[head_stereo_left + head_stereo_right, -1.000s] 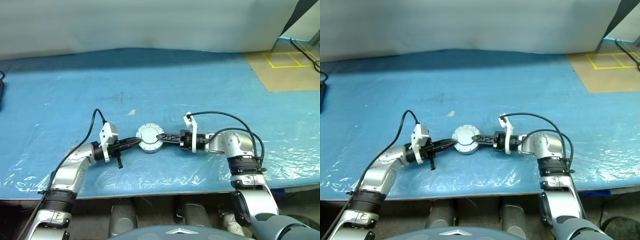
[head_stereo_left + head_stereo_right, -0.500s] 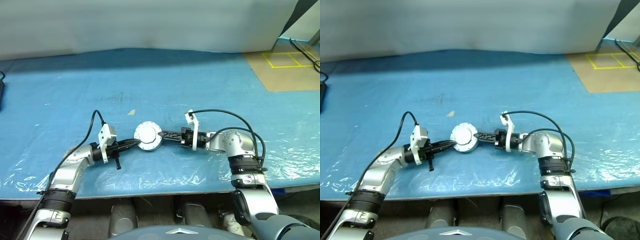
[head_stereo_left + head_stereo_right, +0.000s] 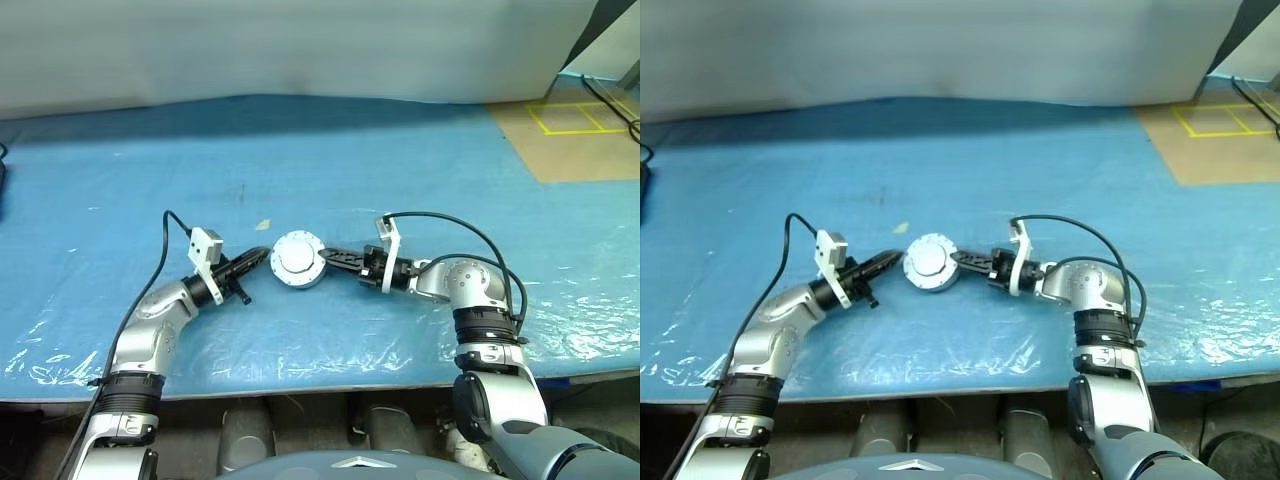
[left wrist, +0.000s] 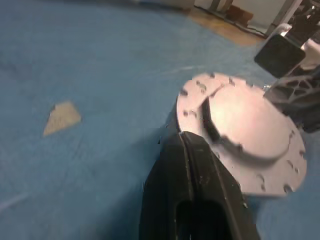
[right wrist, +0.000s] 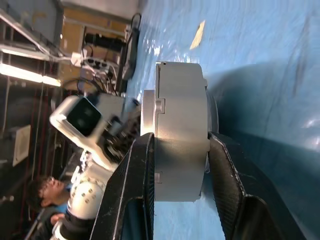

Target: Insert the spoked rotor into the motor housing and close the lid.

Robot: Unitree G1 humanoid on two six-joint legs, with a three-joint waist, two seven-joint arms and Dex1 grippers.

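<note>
The round grey metal motor housing with its grey lid [image 3: 297, 260] on top is near the middle of the blue plastic-covered tabletop [image 3: 400, 170], closer to the front edge than to the back edge, and well away from both side edges. The right gripper [image 3: 330, 257] reaches it from the right side. In the right wrist view its two black fingers [image 5: 226, 175] stand one on each flat face of the closed puck, so the puck's round axis runs across the jaws and the grip is on its thickness. It seems to be lifted or tilted a little off the sheet, but I cannot tell this surely.

The left gripper [image 3: 252, 262] comes from the left, with its fingers pressed together and holding nothing. Its tip is just beside the rim of the puck. The spoked rotor I judge to be inside already.
</note>
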